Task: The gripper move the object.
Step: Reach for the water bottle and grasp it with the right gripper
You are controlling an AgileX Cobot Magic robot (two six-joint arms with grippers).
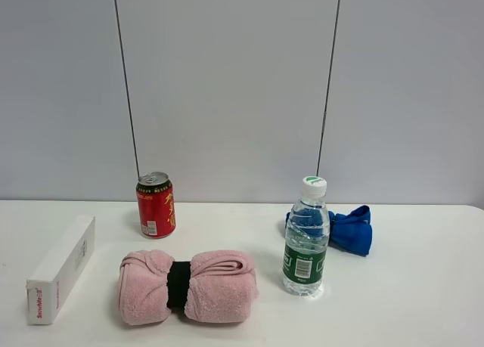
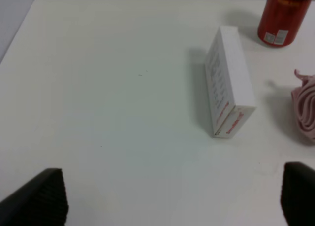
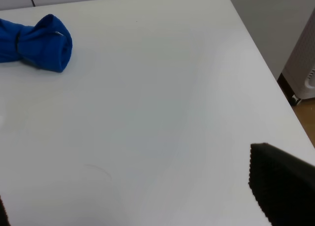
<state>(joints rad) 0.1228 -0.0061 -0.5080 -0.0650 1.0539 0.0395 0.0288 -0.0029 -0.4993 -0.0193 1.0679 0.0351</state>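
The clear water bottle (image 1: 306,237) with a white cap and dark green label stands upright on the white table (image 1: 408,302), right of centre. Neither gripper shows in the exterior high view. In the left wrist view my left gripper (image 2: 172,191) is open and empty, with its black fingertips (image 2: 39,199) wide apart over bare table. In the right wrist view my right gripper (image 3: 142,196) is open and empty; one black finger (image 3: 283,184) shows, the other only as a sliver. The bottle is out of both wrist views.
A red soda can (image 1: 156,205) stands at the back left. A rolled pink towel (image 1: 187,285) with a black band lies left of the bottle. A white box (image 1: 62,270) lies at the far left. A blue cloth (image 1: 349,230) lies behind the bottle. The table's right edge (image 3: 268,68) is near.
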